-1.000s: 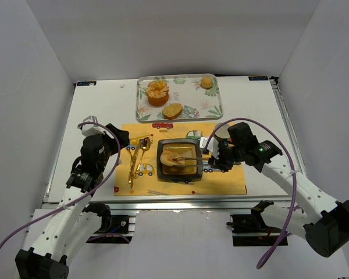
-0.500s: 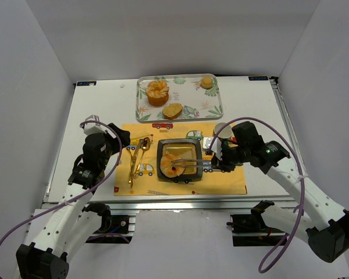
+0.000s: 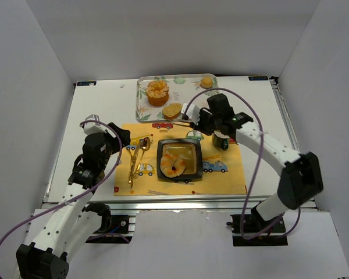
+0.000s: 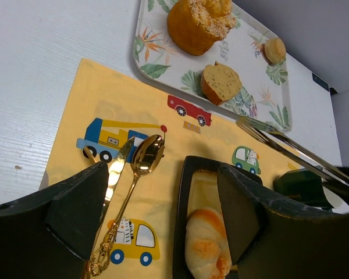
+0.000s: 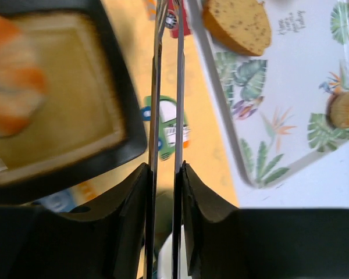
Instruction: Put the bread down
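The white desk (image 3: 99, 110) is the biggest thing here. A yellow mat (image 3: 232, 183) with little cars on it lies on the desk. A black square plate (image 3: 189, 152) sits in the middle of the mat.

Behind the plate, past the far edge of the mat, there is a tray (image 3: 186, 93) with leaves and flowers painted on it.

The right fingers (image 5: 128, 232) are up in the air behind the plate's far right corner. They are clamped on a pair of metal tongs (image 5: 155, 128). The two long arms of the tongs are close together. They point left over the strip of mat between the plate and the tray.

The left fingers (image 4: 75, 215) are to the left of the plate, above the mat's left side. They are wide apart.

An orange cake (image 3: 157, 92) stands on the tray, behind the plate's left side.

The bread (image 3: 173, 164) lies inside the plate, on the near left part. It is pale with orange patches, and it is well apart from the tongs.

A brown slice (image 3: 172, 110) lies at the near edge of the tray, just behind the plate and close to the tips of the tongs.

A gold spoon (image 4: 148, 154) lies on the mat to the left of the plate. A second gold piece (image 4: 117, 168) lies just beside the spoon, farther from the plate.

A small bun (image 3: 206, 82) sits on the tray, far behind the plate's right corner.
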Tool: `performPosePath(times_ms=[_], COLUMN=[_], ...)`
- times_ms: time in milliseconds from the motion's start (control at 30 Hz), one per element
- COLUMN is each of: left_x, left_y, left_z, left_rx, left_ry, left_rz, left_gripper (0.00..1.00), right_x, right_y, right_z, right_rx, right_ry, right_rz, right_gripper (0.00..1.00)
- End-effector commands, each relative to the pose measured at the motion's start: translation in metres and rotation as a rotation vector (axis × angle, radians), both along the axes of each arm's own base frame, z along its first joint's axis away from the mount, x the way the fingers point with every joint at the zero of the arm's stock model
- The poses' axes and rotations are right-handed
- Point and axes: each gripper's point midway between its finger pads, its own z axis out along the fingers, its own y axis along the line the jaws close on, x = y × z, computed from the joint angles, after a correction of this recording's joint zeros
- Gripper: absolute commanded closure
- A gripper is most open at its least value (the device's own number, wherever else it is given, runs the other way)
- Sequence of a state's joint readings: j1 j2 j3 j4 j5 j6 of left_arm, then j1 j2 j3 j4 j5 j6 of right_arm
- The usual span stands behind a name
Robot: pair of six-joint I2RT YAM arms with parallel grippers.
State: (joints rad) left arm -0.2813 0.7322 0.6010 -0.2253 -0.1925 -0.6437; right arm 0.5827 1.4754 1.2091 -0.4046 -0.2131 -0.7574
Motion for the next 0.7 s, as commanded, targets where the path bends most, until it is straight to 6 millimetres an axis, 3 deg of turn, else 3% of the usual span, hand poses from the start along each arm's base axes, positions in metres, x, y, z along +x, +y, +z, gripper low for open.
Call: performPosePath(times_ms=[0,133,333,667], left_x=[0.002,0.002,0.0,0.0], left_y=[-0.002,-0.002,-0.002,-0.003], left_z=[0.012,0.013,0.007,0.003], left_rx=[-0.013,-0.029,-0.033,-0.025], left_ry=[-0.043,-0.055,-0.046,-0.035], left_rz=[-0.011,-0.004,-0.004,-0.009], left_gripper=[0.16,0.16,0.16,0.16], right_x=[0.054,0.081,0.1,0.091], right_y=[0.012,0.018,0.023,0.024], right_z=[0.022,0.016,0.009,-0.003], right_rx=[-0.033,-0.057,-0.065,-0.057], right_ry=[-0.184,-0.194,-0.194,-0.125], right_rz=[-0.003,-0.019,-0.043,-0.034], right_gripper=[0.66,0.61,0.59,0.56])
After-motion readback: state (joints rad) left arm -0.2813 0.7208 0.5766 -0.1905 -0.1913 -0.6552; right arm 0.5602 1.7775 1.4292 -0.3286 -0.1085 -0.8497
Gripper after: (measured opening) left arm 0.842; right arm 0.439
